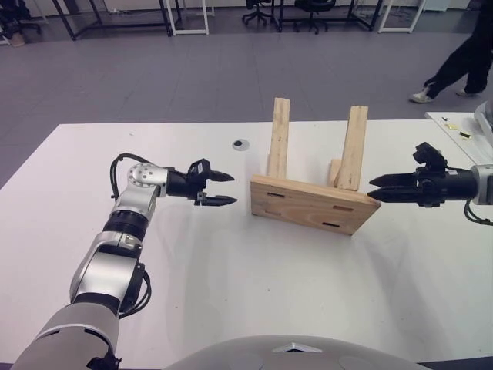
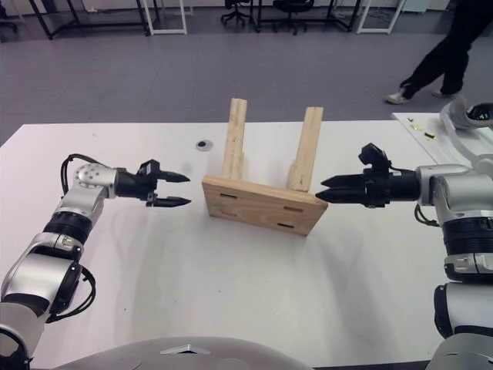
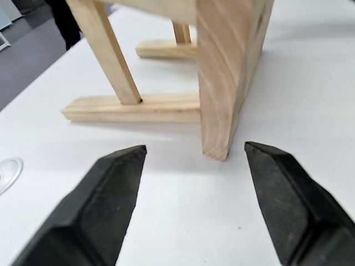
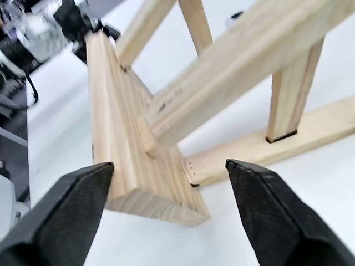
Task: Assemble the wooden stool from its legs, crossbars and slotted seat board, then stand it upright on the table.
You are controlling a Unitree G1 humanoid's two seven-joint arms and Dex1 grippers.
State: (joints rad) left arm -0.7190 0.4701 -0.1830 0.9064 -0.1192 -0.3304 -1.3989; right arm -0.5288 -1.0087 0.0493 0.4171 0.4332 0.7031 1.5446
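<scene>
Stool (image 1: 308, 202) lies on its side on the white bench (image 1: 231, 293) between the 2 arms; the left end effector (image 1: 234, 189) hangs released, fingers spread, just beside the left edge of the slotted seat board (image 2: 262, 204) without touching it. The right end effector (image 1: 370, 190) is likewise released, with the board's opposite corner between its spread fingers (image 4: 66, 216). The board stands on its long edge, 4 legs (image 1: 278, 135) point away from the robot with crossbars (image 3: 105, 50) joining them, and a small dark round object (image 1: 241, 144) lies on the bench beyond.
</scene>
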